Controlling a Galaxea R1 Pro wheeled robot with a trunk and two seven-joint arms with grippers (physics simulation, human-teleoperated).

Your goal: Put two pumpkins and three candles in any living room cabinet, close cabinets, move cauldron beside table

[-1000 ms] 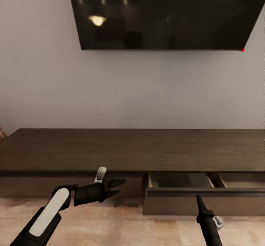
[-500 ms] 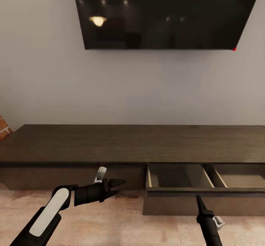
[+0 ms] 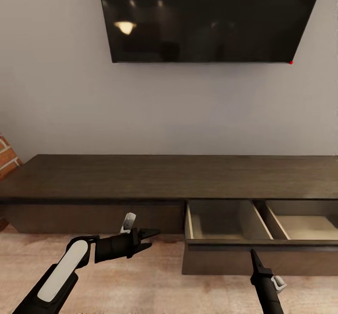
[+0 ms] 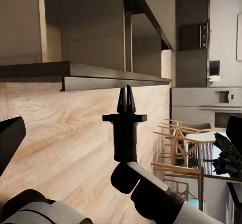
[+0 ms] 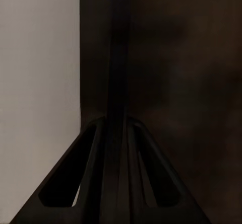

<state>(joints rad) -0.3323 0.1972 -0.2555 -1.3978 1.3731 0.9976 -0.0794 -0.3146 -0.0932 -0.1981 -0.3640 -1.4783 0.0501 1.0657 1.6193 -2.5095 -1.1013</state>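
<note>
A: Report your arm status, nearest items first.

B: Your left gripper sat low over the wooden floor, pointing right, with its fingers wide open and holding nothing. Your right gripper pointed up at the front of the open drawer; its fingers were closed on the drawer's front edge, holding it. In the left wrist view the same right gripper showed as a closed point at the drawer's front edge.

A: Where was the task item?

B: The cabinet ran across your view against the grey wall. Its left drawer front was flush. Its right drawer was pulled out toward you, showing two compartments split by a divider. Both compartments looked bare as far as you could see, and the cabinet's flat top carried nothing.

A: And beyond that?

B: A dark screen hung on the wall above the cabinet, and a brick surface showed at the far left.
</note>
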